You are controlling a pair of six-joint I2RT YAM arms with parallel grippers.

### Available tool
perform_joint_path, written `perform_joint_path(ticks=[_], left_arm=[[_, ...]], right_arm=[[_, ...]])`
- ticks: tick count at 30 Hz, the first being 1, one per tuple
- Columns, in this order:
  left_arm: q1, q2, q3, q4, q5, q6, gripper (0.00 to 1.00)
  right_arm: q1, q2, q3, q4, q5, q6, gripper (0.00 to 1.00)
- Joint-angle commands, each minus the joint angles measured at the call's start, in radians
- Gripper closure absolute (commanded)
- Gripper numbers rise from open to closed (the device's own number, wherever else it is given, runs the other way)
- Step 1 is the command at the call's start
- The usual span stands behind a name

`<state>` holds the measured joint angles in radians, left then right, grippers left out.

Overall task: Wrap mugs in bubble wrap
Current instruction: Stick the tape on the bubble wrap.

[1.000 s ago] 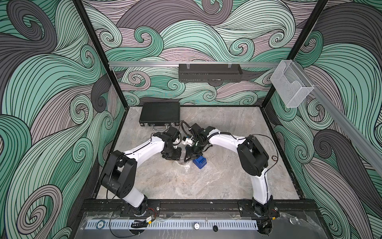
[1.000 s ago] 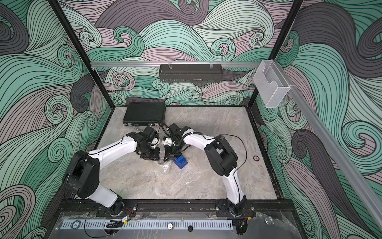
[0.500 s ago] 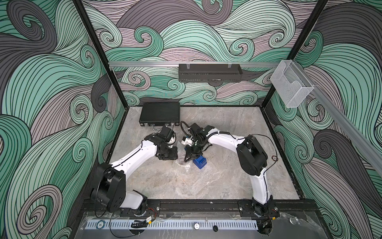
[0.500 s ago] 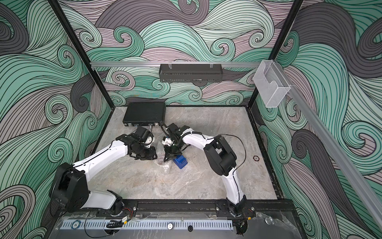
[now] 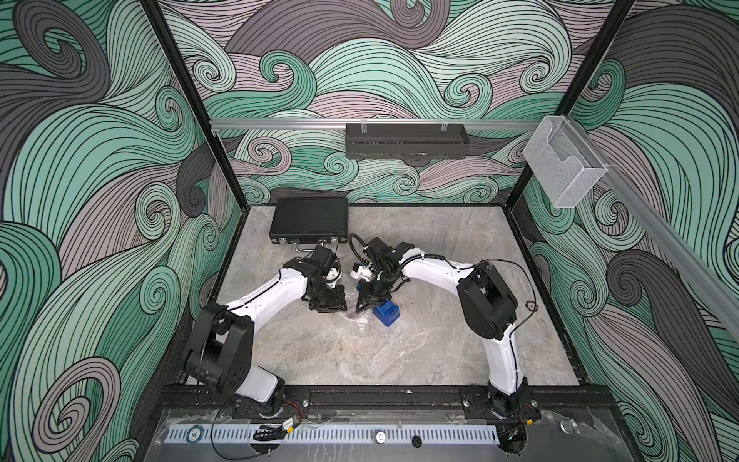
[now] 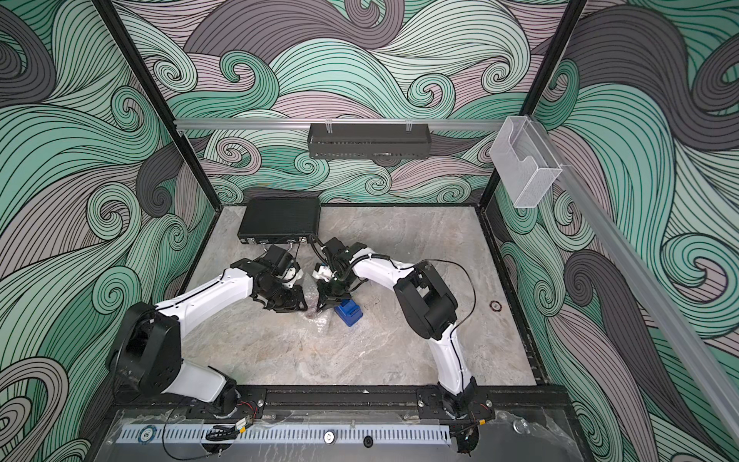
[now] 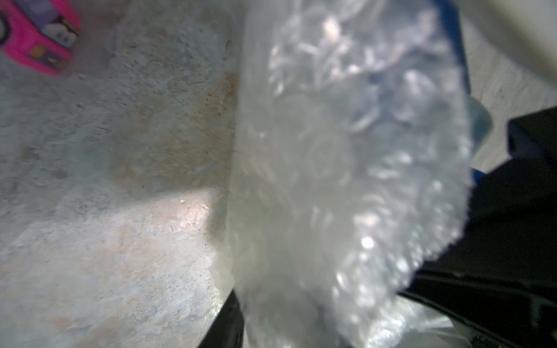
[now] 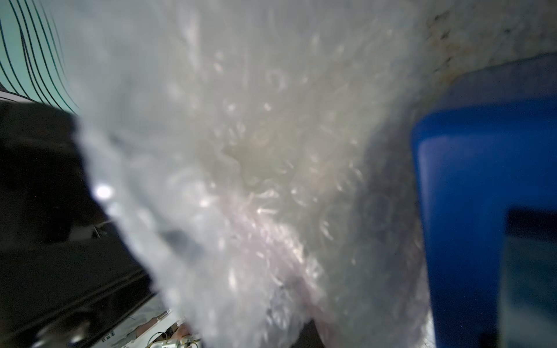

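Mid-table, wrap: bubble wrap [image 5: 361,323] lies crumpled on the marble table [image 5: 420,352] between the two grippers and bulges up close to both wrist cameras.
Mug: cannot make it out; only a faint reddish tint shows through the wrap.
Left gripper [image 5: 337,307]: at the wrap's edge; clenched or released, cannot tell.
Right gripper [image 5: 361,306]: jaws closed tight, tips down at the wrap; whether film is pinched, cannot tell.
Tape dispenser [image 5: 386,313]: blue, just beside the right gripper.
Pink toy [image 7: 39,36]: on the table, apart from the wrap.
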<state>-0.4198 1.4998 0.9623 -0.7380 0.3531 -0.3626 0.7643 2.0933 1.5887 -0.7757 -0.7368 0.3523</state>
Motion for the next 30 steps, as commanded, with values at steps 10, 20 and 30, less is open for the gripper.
perform_joint_path(ticks=[10,20,30], left_arm=[[0.054,-0.103,0.023,-0.137,0.078,0.072,0.59],[0.091,-0.094,0.071,-0.194,0.228,0.15,0.31],[0.162,-0.167,-0.107,0.252,0.381,-0.055,0.12]], right_arm=[[-0.016,0.048,-0.014,-0.067,0.072,0.036,1.0],[-0.02,0.051,-0.007,-0.067,0.07,0.036,1.0],[-0.02,0.049,-0.005,-0.068,0.059,0.025,1.0]])
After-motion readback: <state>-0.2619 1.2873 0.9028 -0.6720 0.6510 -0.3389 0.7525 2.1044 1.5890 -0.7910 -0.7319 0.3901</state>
